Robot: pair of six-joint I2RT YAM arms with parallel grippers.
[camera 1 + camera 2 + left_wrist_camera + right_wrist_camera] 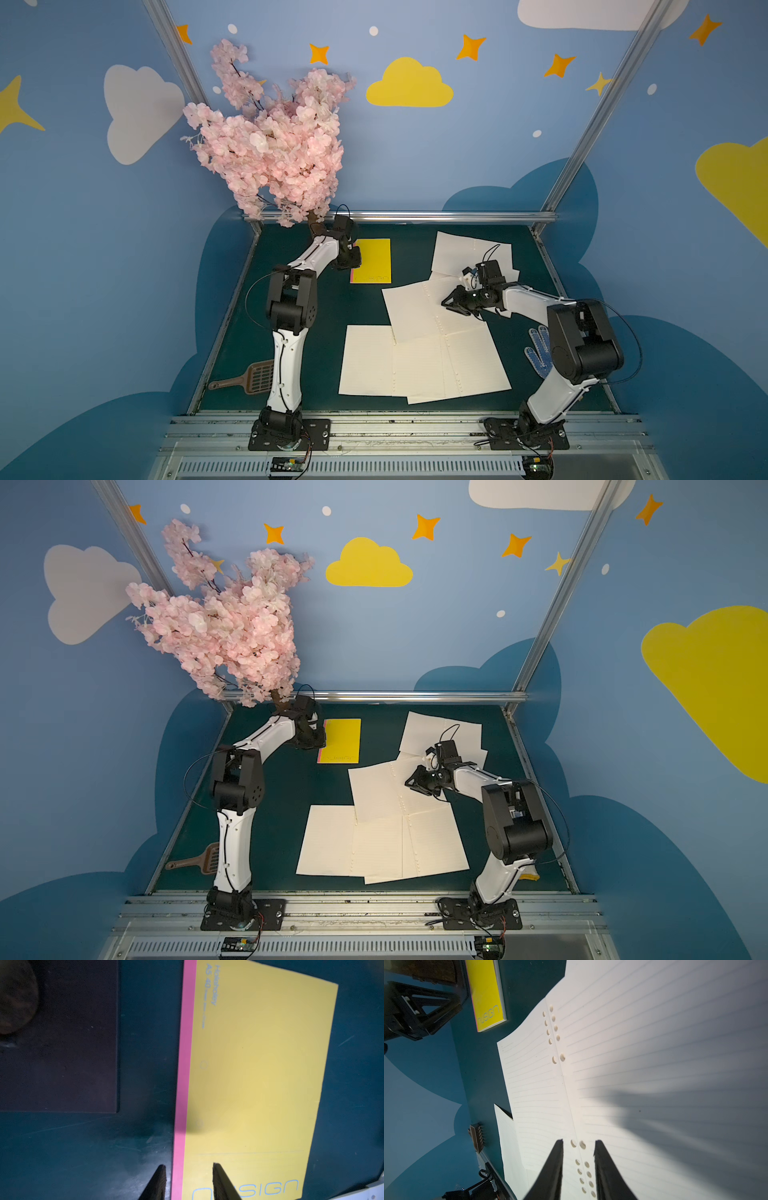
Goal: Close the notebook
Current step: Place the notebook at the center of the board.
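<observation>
Far left on tabletop (316, 340): closed yellow notebook (374, 257), lying flat, pink spine toward left.
Left jaws: spread, astride the pink spine edge, gripping nothing.
Right jaws: slightly parted above loose punched sheets (419, 316), right of notebook, empty.

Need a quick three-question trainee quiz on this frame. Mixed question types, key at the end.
1. True or false: the yellow notebook already lies closed.
2. What is directly under the right gripper? A) loose lined sheets B) the notebook C) a mug
3. Fill in: the notebook's spine strip is ___.

Key: 1 true; 2 A; 3 pink.
</observation>
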